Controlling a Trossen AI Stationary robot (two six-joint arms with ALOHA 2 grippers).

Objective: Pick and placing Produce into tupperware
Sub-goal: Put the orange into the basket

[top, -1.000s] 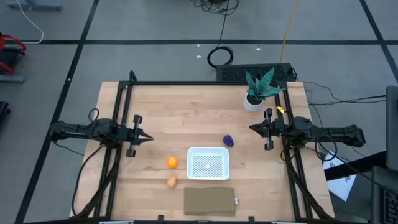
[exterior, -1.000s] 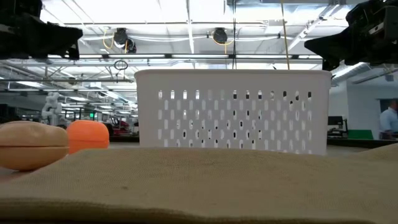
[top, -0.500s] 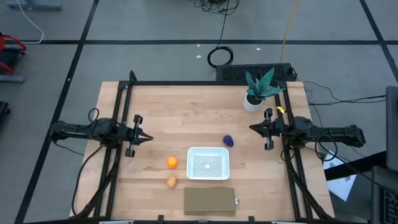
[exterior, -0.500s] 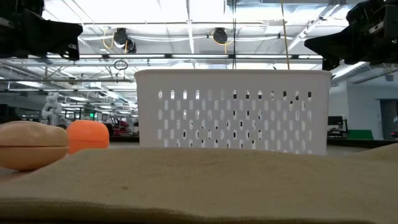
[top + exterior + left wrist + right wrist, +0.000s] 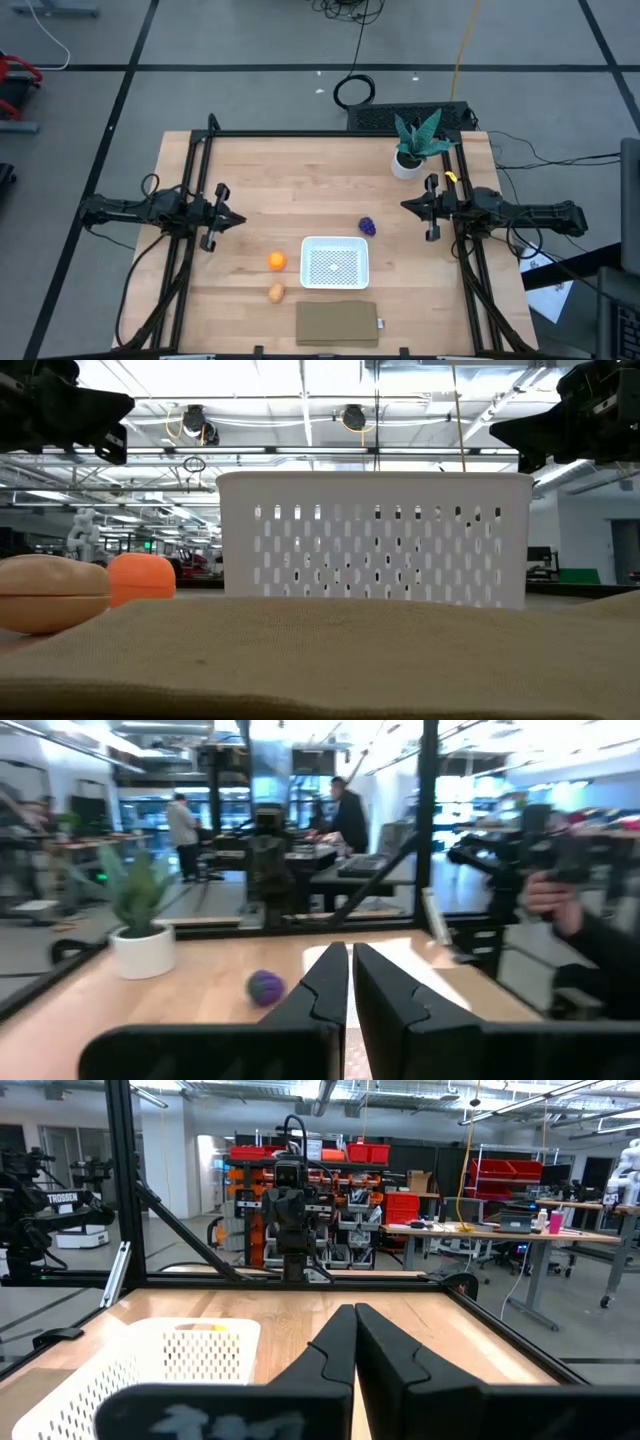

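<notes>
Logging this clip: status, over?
Left gripper and right gripper shut, empty, at table sides. Produce outside the tupperware: orange, tan, purple. Nothing blocking.

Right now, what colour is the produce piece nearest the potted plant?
Dark purple piece, sitting loose on the table; the high view shows it best.

We see a white tupperware [image 5: 335, 263] with a mesh-patterned bottom, orange [image 5: 277, 261], tan [image 5: 276, 292] and purple [image 5: 367, 227] produce, a brown pad [image 5: 337, 324], a light wood table [image 5: 290, 180].
</notes>
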